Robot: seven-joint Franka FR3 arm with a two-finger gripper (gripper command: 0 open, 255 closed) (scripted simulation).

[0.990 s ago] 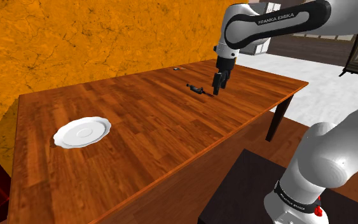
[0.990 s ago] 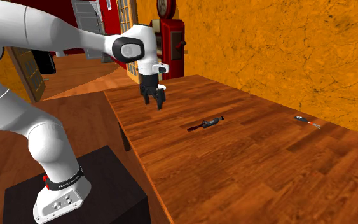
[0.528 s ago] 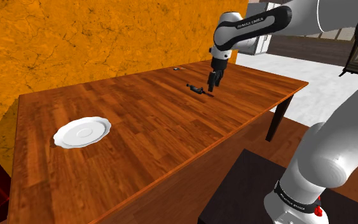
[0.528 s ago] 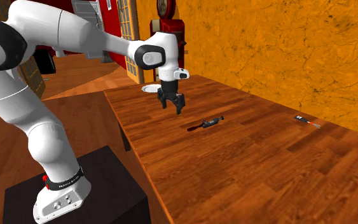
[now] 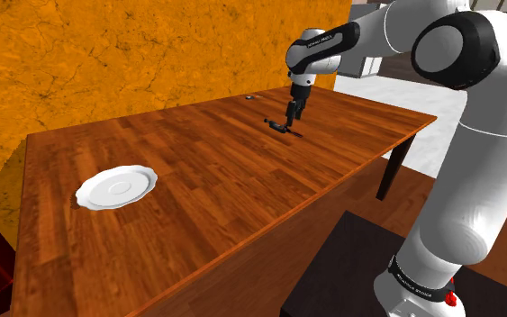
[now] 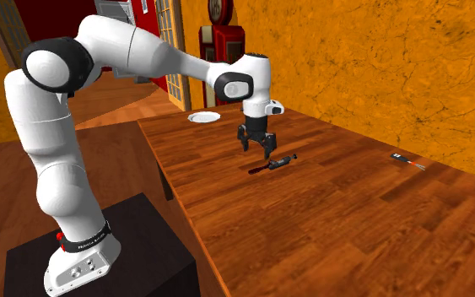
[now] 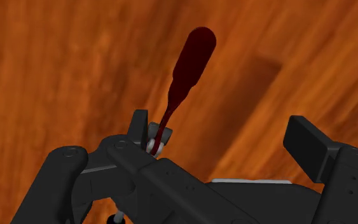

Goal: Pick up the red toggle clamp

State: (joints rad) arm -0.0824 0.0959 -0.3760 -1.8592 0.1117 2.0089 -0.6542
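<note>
The slim toggle clamp (image 5: pixel 277 126), with its glossy dark-red handle and dark metal base, lies flat on the shiny wood-plank table (image 5: pixel 197 194), upper middle in the shoulder view. The black tool (image 5: pixel 289 121) hangs right over it, fingers spread, gripping nothing. A scalloped white plate (image 5: pixel 116 187) sits well apart, left.

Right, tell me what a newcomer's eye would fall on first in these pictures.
First, the big white arm reaches over the wooden table, its black gripper open just above a small toggle clamp with a dark red handle. After that, the vivid orange wall behind the table, and a white plate lying alone near the table's edge at the shoulder view's left.
</note>
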